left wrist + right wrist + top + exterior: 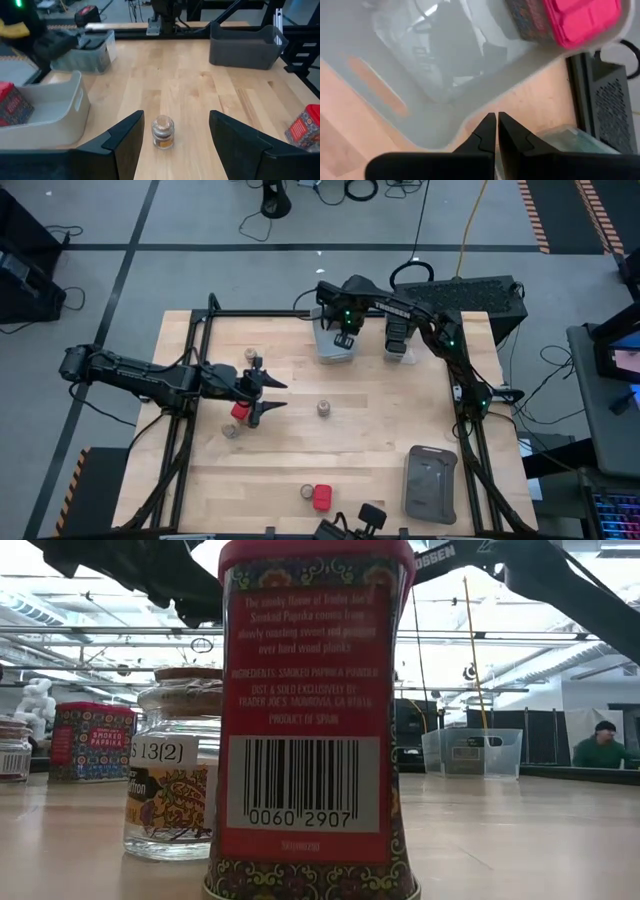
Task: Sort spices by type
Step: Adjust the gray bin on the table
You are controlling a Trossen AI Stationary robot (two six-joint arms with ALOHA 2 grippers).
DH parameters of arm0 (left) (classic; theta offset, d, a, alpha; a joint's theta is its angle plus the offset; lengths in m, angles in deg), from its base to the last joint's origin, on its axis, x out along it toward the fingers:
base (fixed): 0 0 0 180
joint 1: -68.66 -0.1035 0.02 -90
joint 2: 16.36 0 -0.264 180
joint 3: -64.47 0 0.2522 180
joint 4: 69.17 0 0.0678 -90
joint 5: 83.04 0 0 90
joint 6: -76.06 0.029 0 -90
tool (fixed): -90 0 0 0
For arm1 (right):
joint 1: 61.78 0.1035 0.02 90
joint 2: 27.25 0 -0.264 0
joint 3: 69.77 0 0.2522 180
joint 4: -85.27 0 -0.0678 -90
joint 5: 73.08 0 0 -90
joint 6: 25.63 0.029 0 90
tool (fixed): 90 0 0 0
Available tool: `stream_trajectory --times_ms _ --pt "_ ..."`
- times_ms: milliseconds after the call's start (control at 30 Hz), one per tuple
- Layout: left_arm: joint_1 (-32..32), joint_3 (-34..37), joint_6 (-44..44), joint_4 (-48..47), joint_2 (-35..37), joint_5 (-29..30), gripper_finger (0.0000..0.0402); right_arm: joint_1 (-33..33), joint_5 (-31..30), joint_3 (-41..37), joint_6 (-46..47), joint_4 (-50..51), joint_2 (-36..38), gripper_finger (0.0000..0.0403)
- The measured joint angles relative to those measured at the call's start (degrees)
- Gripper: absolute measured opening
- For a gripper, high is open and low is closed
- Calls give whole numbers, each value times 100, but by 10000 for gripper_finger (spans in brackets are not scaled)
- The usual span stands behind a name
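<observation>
Left wrist cam: I'm looking past the left end effector point(172, 142), its two dark fingers point(125, 142) standing wide apart. A small round jar w/ tan-brown top point(163, 132) is sitting upright on the wooden desk point(190, 85) between them, touching neither. A light grey bin point(47, 107) is sitting nearby, w/ a red-capped spice box point(12, 102) showing in it. A clear bin point(85, 50) is standing further back on that side, partly hidden by the other arm point(47, 42), blurred. A dark grey bin point(247, 45) is sitting across the desk. Another red patterned spice box point(306, 127) is showing at the frame edge.
</observation>
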Motion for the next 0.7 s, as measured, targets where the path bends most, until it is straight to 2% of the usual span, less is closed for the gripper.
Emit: stream_trajectory --times_ms 133,233,433,700 --pt "0 0 -77 -75 -2 -51 231 -67 -63 -91 43 25 -3 0" --pt "0 0 -196 -82 -2 -169 231 -86 -66 -449 33 -44 3 0" --pt "25 0 -332 -220 -2 -234 231 -152 -334 -1665 187 -894 458 0" --pt "26 0 -333 -210 -2 -223 231 -155 -20 -3049 477 -1920 1222 0"
